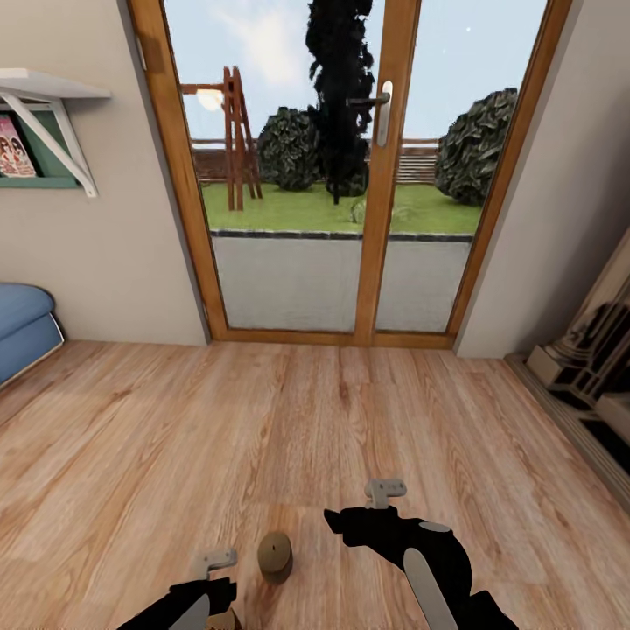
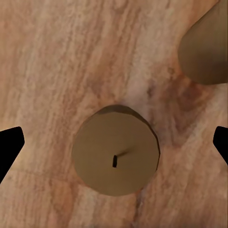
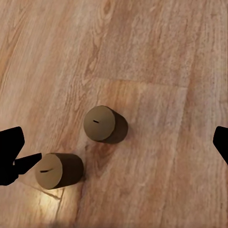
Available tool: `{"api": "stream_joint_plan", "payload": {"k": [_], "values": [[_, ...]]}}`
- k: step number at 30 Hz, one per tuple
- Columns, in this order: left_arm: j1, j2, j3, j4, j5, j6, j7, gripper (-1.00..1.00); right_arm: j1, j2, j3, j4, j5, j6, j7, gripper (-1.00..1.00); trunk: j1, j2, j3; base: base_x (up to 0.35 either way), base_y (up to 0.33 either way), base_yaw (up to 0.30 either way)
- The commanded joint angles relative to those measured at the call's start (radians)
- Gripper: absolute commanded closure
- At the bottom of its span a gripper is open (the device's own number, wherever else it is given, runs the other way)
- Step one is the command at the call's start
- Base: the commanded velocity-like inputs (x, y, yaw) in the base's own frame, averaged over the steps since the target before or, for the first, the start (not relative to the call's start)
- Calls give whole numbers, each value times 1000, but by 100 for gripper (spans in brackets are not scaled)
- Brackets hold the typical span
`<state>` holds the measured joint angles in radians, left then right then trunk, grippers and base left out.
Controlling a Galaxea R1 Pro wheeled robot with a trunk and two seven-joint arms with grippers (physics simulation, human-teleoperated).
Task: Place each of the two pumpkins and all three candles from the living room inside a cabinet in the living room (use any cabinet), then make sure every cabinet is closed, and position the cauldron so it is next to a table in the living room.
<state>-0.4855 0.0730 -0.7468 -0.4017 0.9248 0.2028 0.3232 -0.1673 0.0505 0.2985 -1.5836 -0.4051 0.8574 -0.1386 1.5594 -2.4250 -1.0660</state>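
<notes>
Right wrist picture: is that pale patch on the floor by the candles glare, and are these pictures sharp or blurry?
Right wrist view: yes, a bright sheen lies on the floor beside the nearer candle; both candles throw soft dark shadows. Left wrist view: the candle fills the middle, its edges and the wood grain soft. Head view: the garden behind the door is bright, the room evenly lit.

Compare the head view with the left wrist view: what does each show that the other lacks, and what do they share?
Head view alone: the glass garden door, a wall shelf, the blue sofa and the right claw raised above the floor.

Left wrist view alone: the top face and dark wick of the candle standing directly below the open left claw.

Shared: the wood plank floor and a second candle, cut off at the wrist picture's edge.
</notes>
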Motion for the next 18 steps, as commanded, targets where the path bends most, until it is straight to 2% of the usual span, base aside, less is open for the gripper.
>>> {"api": "stream_joint_plan", "payload": {"k": [1,4,6,7,8,9,11,12,14,18], "values": [[-1,1,-8,-3,6,3,8,-100,0,0,1,-1,-11,3,-10,-100,4,-8,-4,0,0,0],[-1,1,-8,-3,5,3,8,-100,-1,0,-1,-2,-13,0,23,-100,15,-29,-14,0,0,0],[-1,1,-8,-3,4,3,8,-100,-1,-3,-5,-2,-13,-2,112,-100,23,-43,-20,0,0,0],[-1,1,-8,-3,4,3,8,-100,0,-26,-38,-2,-13,-2,248,-100,27,-50,-23,0,0,0],[-1,1,-8,-3,4,3,8,-100,0,-34,-52,-2,-13,-2,292,-100,31,-57,-26,0,0,0],[-1,1,-8,-3,3,3,8,-100,0,-50,-85,-2,-13,-2,378,-100,34,-64,-29,0,0,0],[-1,1,-8,-3,3,3,8,-100,0,-61,-121,-3,-12,0,456,-100,41,-75,-36,0,0,0],[-1,1,-8,-3,3,3,8,-100,0,-69,-155,-2,-11,1,516,-100,41,-75,-40,0,0,0],[0,1,-8,-4,3,3,8,-100,1,-75,-187,-2,-9,3,568,-100,42,-76,-47,0,0,0],[0,0,-8,-4,3,3,8,-100,1,-80,-211,-1,-4,4,609,-100,44,-77,-63,0,0,0]]}}
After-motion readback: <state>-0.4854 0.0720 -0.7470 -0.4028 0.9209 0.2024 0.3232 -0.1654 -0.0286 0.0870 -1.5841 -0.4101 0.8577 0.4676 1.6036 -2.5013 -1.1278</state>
